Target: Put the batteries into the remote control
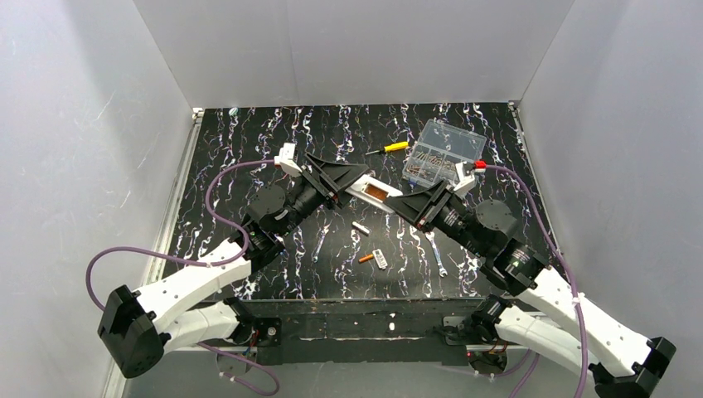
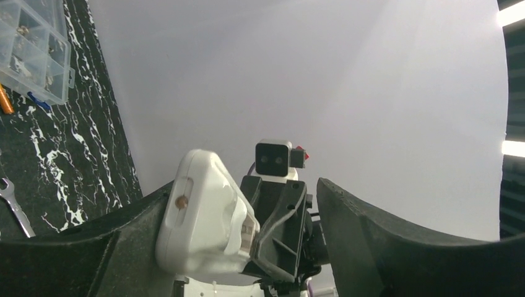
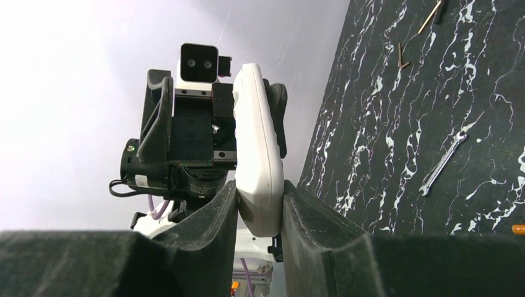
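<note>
Right gripper (image 3: 259, 204): clamped on remote control (image 3: 257, 142), its end between the pads; hold it level. Left gripper (image 2: 244, 192): jaws apart, remote's far end against one finger. Loose battery (image 1: 366, 258): lying well below both grippers; left should fetch it and match polarity.

The remote control (image 1: 358, 189) lies between left pincer (image 1: 351, 184) and right pincer (image 1: 403, 201) (battery (image 1: 366, 258) before them).

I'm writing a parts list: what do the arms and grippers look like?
The left arm and right arm have white links, black joints and purple cables. The left gripper and right gripper each have two black wedge-shaped fingers; a white camera block sits behind, with a red tab on the right one.
</note>
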### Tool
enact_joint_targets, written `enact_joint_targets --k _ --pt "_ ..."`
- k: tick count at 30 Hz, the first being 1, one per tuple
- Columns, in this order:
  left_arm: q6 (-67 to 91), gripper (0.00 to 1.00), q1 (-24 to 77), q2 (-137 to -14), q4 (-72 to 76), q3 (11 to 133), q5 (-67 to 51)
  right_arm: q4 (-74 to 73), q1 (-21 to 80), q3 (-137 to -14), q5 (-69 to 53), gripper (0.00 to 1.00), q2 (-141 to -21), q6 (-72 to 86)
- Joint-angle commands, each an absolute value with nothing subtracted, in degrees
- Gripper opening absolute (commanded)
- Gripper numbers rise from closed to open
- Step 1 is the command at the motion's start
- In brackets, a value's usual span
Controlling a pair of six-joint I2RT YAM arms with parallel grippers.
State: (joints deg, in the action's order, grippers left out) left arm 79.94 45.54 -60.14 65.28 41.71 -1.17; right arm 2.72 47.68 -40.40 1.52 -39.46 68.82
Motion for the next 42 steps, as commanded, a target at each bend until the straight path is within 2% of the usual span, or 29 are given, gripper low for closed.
enact_joint_targets --k 1,10,18,26,35,42 --pt "80.0 0.7 45.5 -56.9 72.6 43.1 -5.6 0.7 44.6 -43.0 -2.1 0.01 -38.3 68.3" --pt "80.7 0.56 45.6 -57.5 74.4 45.5 -11.4 1.1 39.6 -44.5 -10.9 0.01 -39.1 68.5" --pt "79.7 0.53 45.6 -55.1 73.8 43.6 -9.8 0.3 37.6 -44.0 -13.2 0.01 -37.4 69.2" --pt "79.4 0.41 45.5 -54.5 73.2 43.2 -9.1 0.1 36.9 -42.9 -14.3 0.01 -35.9 70.2" --pt "79.5 0.45 45.5 -55.5 73.6 43.9 -9.3 1.1 36.8 -42.2 -17.4 0.01 -36.2 71.5" --pt "79.4 0.41 45.6 -55.9 73.6 44.5 -9.8 3.3 36.7 -41.2 -18.7 0.01 -36.5 73.2"
